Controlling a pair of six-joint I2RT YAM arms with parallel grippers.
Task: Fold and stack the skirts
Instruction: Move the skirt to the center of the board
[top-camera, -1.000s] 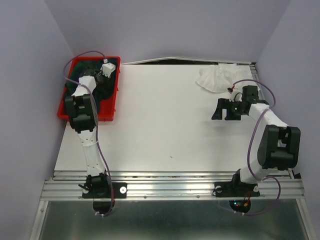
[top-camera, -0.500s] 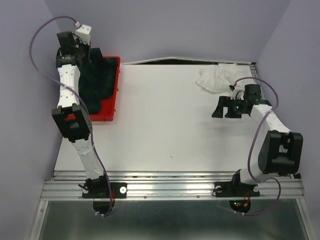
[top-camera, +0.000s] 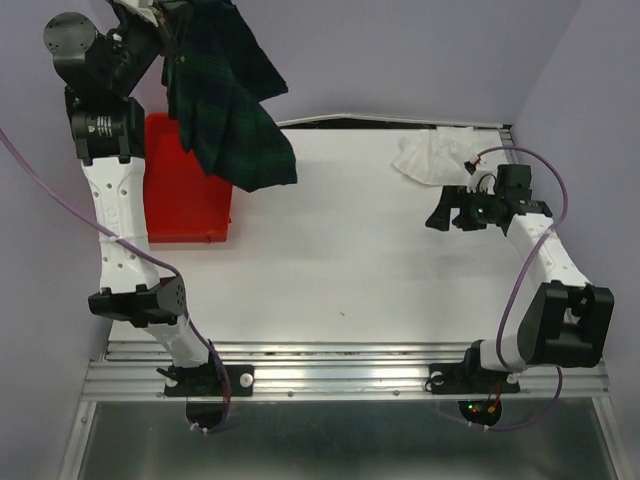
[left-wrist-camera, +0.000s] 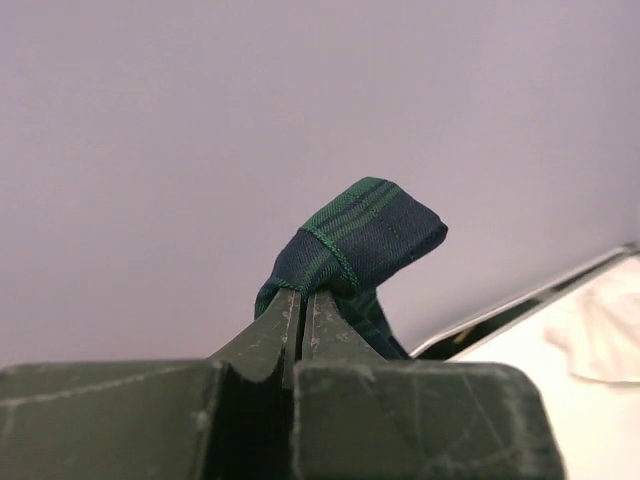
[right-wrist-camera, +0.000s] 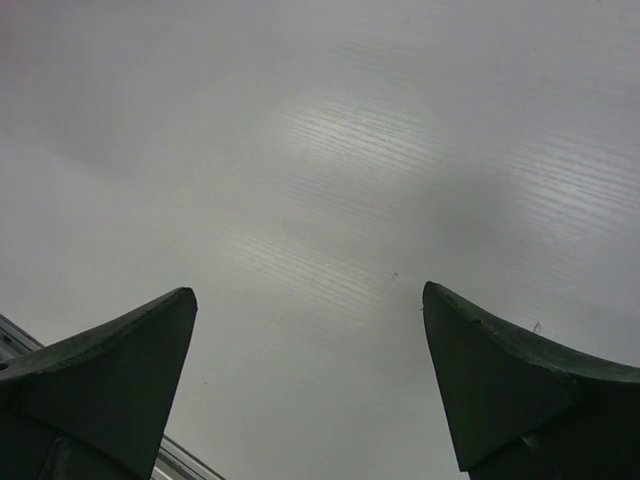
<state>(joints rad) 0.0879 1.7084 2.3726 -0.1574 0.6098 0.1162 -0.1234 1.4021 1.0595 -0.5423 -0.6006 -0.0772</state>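
The dark green and navy tartan skirt (top-camera: 230, 100) hangs in the air from my left gripper (top-camera: 180, 12), raised high at the back left above the red tray. In the left wrist view my left gripper (left-wrist-camera: 302, 292) is shut on a fold of the tartan skirt (left-wrist-camera: 365, 235). The white garment (top-camera: 432, 155) lies crumpled at the back right of the table; it also shows at the edge of the left wrist view (left-wrist-camera: 605, 335). My right gripper (top-camera: 437, 217) is open and empty over bare table, just in front of the white garment; its fingers (right-wrist-camera: 110, 370) stand wide apart.
The red plastic tray (top-camera: 180, 195) stands at the back left, under the hanging skirt. The white table (top-camera: 340, 260) is enclosed by lilac walls on three sides. A metal rail runs along the near edge by the arm bases.
My left arm has risen sharply, lifting the tartan skirt out of the red tray into the air. My right gripper has shifted slightly.
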